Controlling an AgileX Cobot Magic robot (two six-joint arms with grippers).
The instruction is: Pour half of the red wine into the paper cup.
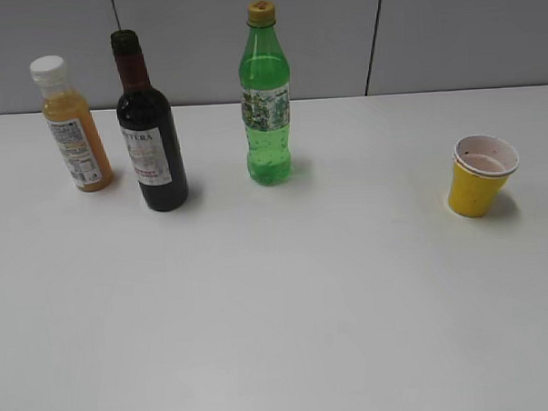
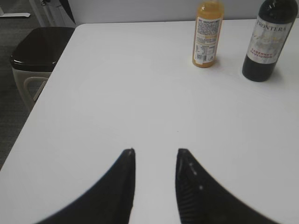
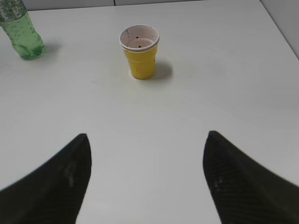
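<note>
Desk [image 1: 280,333], white, bears all | dark glass red wine bottle [image 1: 149,129] upright far left, uncapped, we judge nearly full | yellow paper cup [image 1: 480,175] well apart at right, upright, holds no liquid we can see | left gripper [image 2: 155,156] narrowly parted, empty | right gripper [image 3: 147,144] wide apart, empty.

Wine bottle [image 1: 150,138] between juice bottle [image 1: 72,125] and soda bottle [image 1: 267,101]; paper cup [image 1: 480,175] far right.

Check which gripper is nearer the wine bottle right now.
Left. The left gripper has the wine bottle ahead and to its right, jaws apart and empty. The right gripper faces the paper cup; its view doesn't show the wine.
</note>
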